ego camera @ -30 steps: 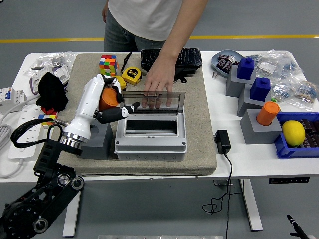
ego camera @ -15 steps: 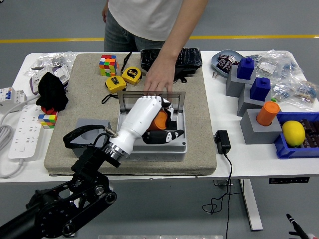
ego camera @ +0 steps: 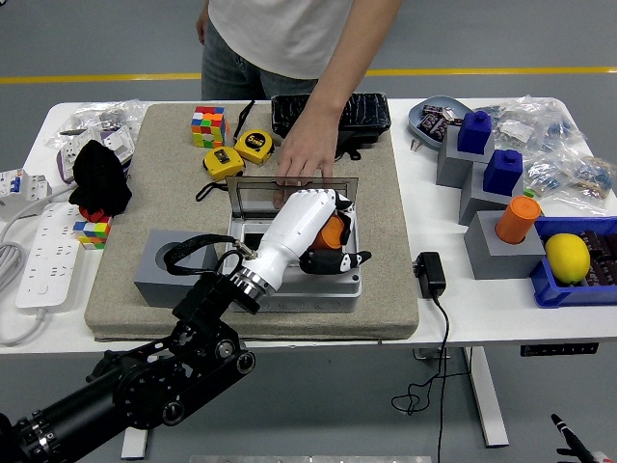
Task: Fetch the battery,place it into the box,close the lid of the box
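Since half a second ago my left hand (ego camera: 323, 236) has shifted a little to the right over the box (ego camera: 294, 253), and the arm behind it has swung further in from the near left. The orange battery (ego camera: 334, 231) has moved with it. A second ago that same hand was still at the grey block (ego camera: 174, 267) to the left of the box.

Right now I see the left hand curled around the battery, gripping it, with the black fingertips (ego camera: 349, 259) pointing right across the box's near rim. The battery sits inside the hand, over the right part of the open box; I cannot tell whether it touches the box floor.

The box's clear lid (ego camera: 295, 191) stands open at the far side. A person's hand (ego camera: 307, 159) rests on the lid's far edge, fingers down on it, as it did in both earlier frames.

The box lies on a beige mat (ego camera: 386, 251) on the white desk (ego camera: 453, 309). Far left of the box lie two yellow tape measures (ego camera: 241, 152) and a colour cube (ego camera: 209, 125). Another orange battery (ego camera: 519, 219) stands in a grey block on the right, well apart. My right hand is just in view at the bottom-right corner.
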